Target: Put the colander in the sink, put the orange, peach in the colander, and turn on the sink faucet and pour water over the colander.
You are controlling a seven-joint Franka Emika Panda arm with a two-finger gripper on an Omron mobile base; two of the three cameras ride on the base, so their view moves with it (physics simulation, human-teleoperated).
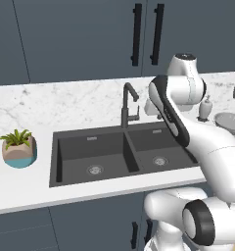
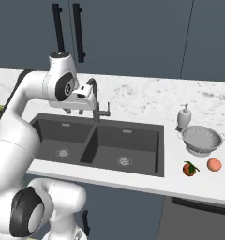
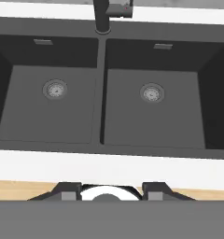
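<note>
The tool (image 3: 109, 190) hangs above the sink (image 2: 63, 126), its fingers spread apart and holding nothing. The colander (image 2: 202, 139) stands on the tabletop (image 2: 147, 101) well to the right, beside the soap bottle (image 2: 183, 117). The orange (image 2: 190, 169) and peach (image 2: 214, 164) lie just before it. Both basins are free; the faucet (image 2: 93, 96) rises behind the divider.

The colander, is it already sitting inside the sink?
No, the colander stands on the white counter to the right of the sink, beside the soap dispenser, and both basins hold nothing.
</note>
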